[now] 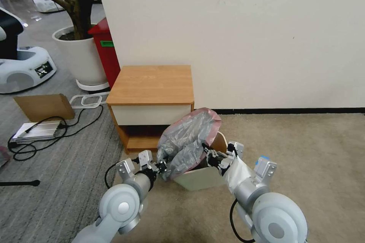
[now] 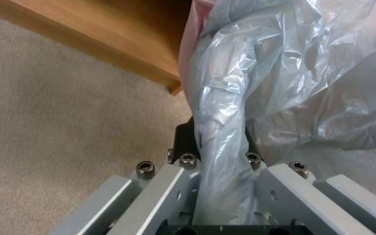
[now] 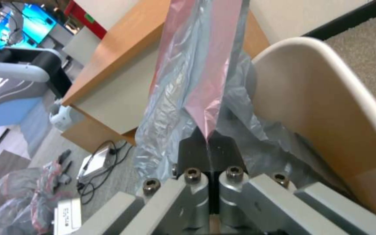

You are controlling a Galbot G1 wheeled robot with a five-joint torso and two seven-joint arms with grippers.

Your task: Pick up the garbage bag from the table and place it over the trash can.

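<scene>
The garbage bag (image 1: 190, 136), crinkly grey plastic with a pinkish-red rim, hangs bunched over the cream-white trash can (image 1: 201, 179) on the carpet before the table (image 1: 152, 83). My left gripper (image 1: 163, 167) is shut on the bag's left side; in the left wrist view the plastic (image 2: 240, 81) runs between the fingers (image 2: 183, 140). My right gripper (image 1: 208, 155) is shut on the bag's right side. The right wrist view has its fingertips (image 3: 207, 143) pinching the pink rim (image 3: 205, 81), just beside the trash can's rolled rim (image 3: 327, 71). The bag hides most of the can's opening.
A tall red bin (image 1: 104, 51) and a white plant pot (image 1: 81, 59) stand left of the table against the wall. Cardboard (image 1: 43, 106), cables and a flat device (image 1: 36, 131) lie on the grey carpet at left. Beige carpet at right is open.
</scene>
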